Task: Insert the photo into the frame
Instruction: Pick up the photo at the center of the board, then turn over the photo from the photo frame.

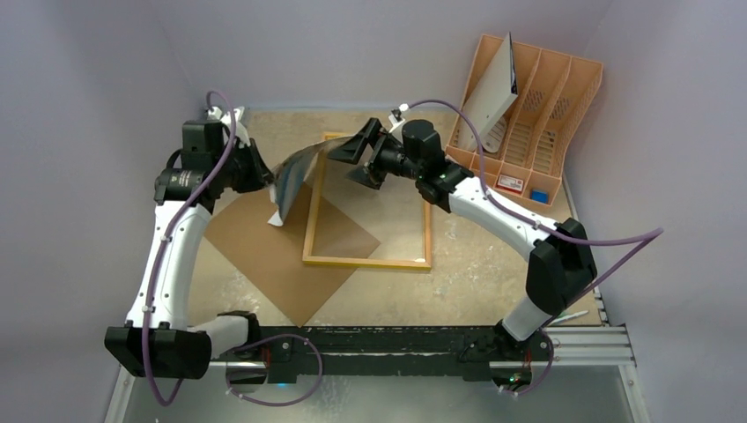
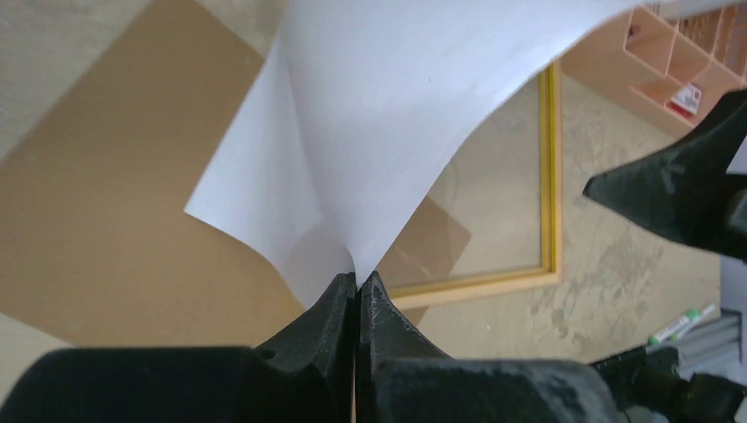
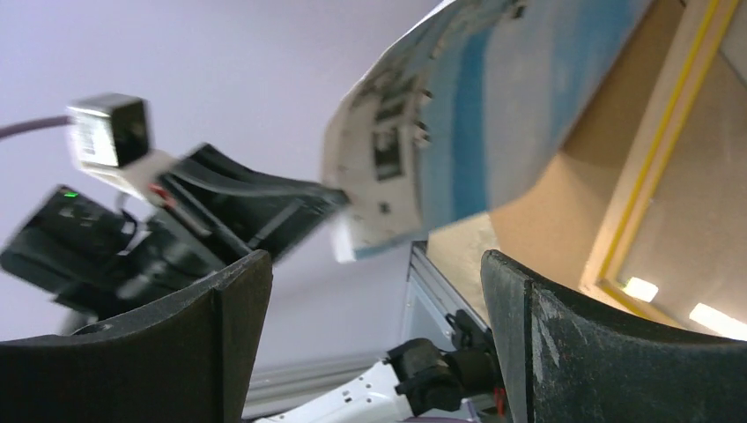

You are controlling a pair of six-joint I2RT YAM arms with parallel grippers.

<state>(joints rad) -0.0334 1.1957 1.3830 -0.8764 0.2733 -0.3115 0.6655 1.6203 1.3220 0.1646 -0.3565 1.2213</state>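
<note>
The photo (image 1: 298, 172) hangs curled in the air over the frame's left edge, with my left gripper (image 1: 262, 173) shut on one of its edges. In the left wrist view the pinched fingers (image 2: 357, 282) hold its plain white back (image 2: 379, 115). The right wrist view shows its printed side (image 3: 476, 115), blue and white. The frame (image 1: 370, 261) lies flat on the table, its yellow rail (image 2: 551, 176) showing beyond the print. My right gripper (image 1: 354, 161) hovers over the frame's far left corner, just right of the photo, open (image 3: 374, 264) and holding nothing.
A brown backing board (image 1: 264, 256) lies flat, turned like a diamond, partly under the frame's left side. A peach file organiser (image 1: 537, 97) with a white sheet in it stands at the back right. A metal rail (image 1: 581, 344) runs along the near edge.
</note>
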